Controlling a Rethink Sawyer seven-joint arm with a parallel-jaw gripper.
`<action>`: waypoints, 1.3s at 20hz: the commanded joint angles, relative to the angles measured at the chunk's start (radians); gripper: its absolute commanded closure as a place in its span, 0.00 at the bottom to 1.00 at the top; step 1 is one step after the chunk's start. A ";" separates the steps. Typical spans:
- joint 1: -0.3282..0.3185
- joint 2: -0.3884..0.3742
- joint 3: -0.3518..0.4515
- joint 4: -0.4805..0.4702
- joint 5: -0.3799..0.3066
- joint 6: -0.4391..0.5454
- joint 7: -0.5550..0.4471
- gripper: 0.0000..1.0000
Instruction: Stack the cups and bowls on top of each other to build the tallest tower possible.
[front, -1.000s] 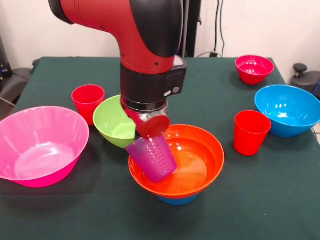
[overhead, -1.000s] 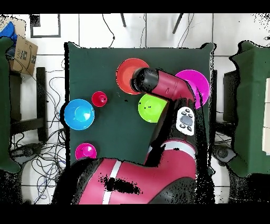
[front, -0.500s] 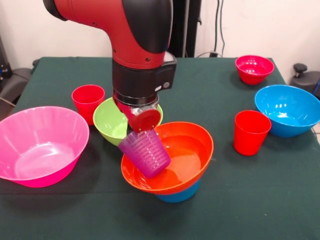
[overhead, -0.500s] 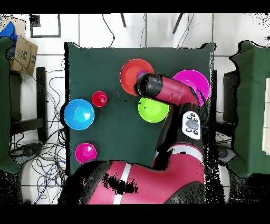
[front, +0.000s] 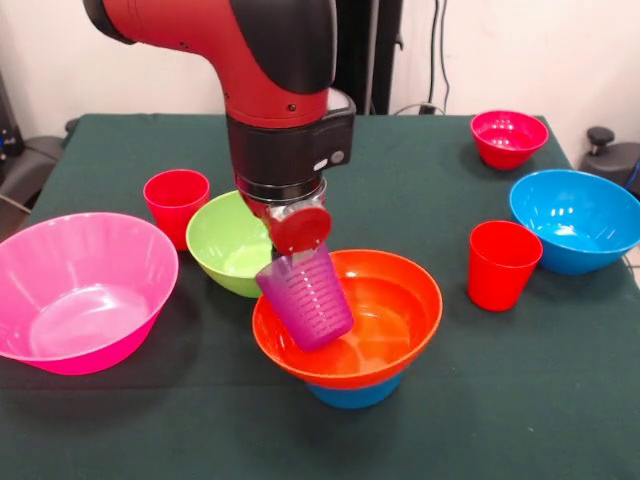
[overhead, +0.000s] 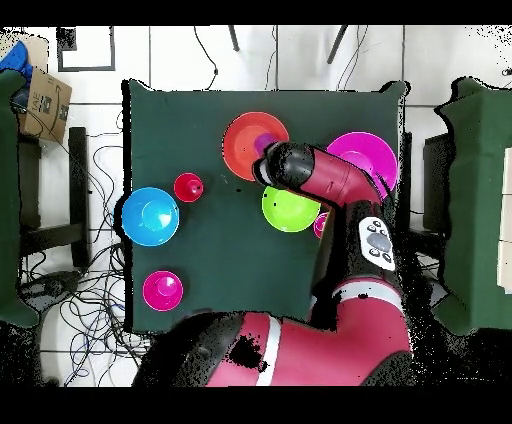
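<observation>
My gripper (front: 299, 238) hangs under the red and black arm and is shut on the rim of the translucent purple cup (front: 305, 300). The cup leans inside the left part of the orange bowl (front: 385, 315). The orange bowl sits slightly tipped on a small blue bowl (front: 356, 392); together these form the tower. In the overhead view the arm (overhead: 300, 170) hides the gripper, and the orange bowl (overhead: 245, 145) and a bit of the purple cup (overhead: 266, 147) show. One red cup (front: 175, 203) stands left of the lime green bowl (front: 232, 248). Another red cup (front: 503, 263) stands to the right.
A large pink bowl (front: 80, 288) sits at the front view's left edge. A large blue bowl (front: 577, 218) sits at the right. A small red-magenta bowl (front: 508, 136) sits at the far right. The green bowl nearly touches the orange bowl's left rim.
The orange bowl, tipped and pulled left half a second ago, is less tipped now and back to the right. The gripper and purple cup have moved a little away from the front camera.
</observation>
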 joint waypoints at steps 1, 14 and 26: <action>-0.016 -0.025 0.185 0.059 0.004 0.146 -0.105 1.00; -0.003 -0.050 0.215 -0.021 0.040 0.293 -0.038 1.00; -0.012 -0.049 0.212 -0.075 0.049 0.360 -0.024 1.00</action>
